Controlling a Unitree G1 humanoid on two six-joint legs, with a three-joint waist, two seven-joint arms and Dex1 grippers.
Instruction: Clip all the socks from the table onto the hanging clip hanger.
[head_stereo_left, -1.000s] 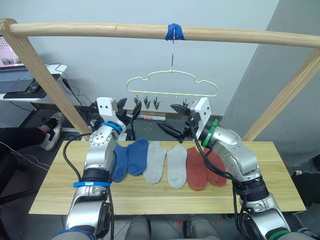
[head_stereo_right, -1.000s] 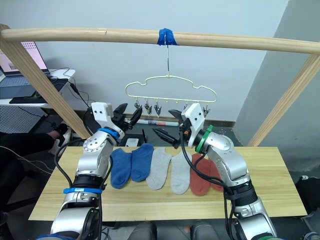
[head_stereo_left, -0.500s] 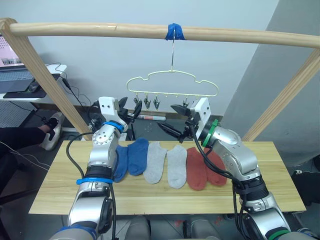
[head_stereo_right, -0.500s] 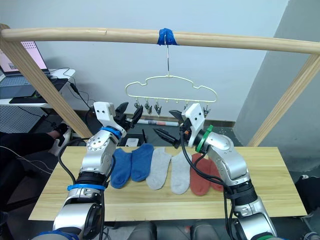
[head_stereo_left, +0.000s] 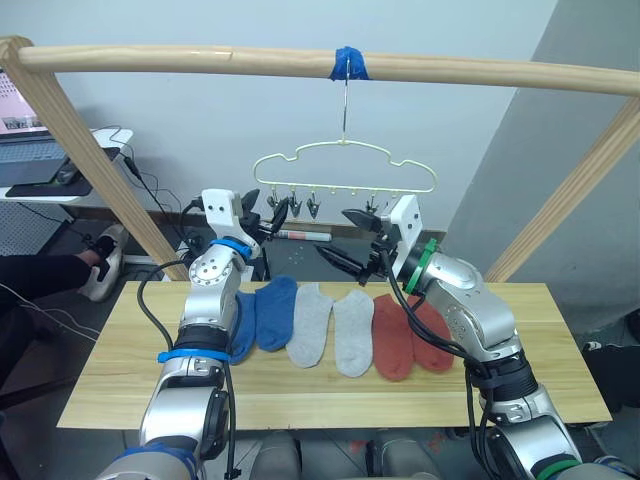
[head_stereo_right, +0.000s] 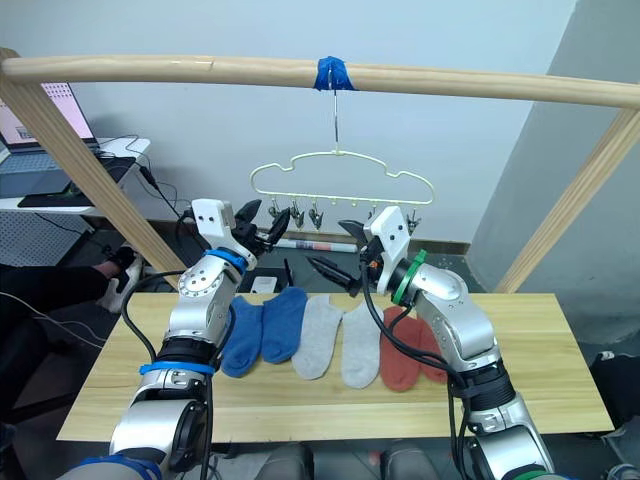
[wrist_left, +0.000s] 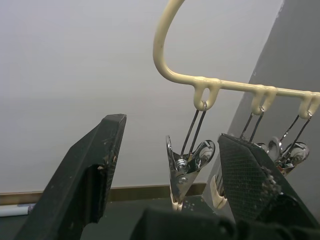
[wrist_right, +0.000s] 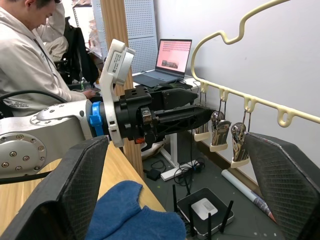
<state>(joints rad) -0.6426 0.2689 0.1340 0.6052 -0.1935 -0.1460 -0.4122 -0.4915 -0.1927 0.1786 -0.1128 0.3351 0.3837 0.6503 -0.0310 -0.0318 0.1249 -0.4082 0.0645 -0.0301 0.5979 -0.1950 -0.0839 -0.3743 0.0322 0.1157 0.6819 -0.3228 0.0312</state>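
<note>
Reaching: left gripper (head_stereo_left: 272, 212), spread and empty, has advanced to the clip hanger's (head_stereo_left: 345, 167) end clip (wrist_left: 186, 170) (six socks (head_stereo_left: 336, 325) unclipped).

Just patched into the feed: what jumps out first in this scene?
Six socks lie in a neat row on the table: two blue, two grey, two rust red, none clipped yet. Above them the clip hanger hangs from a wooden rail, its clips bare. The left gripper is raised with its open fingers around the hanger's end clip; the right gripper is open below the clips.
</note>
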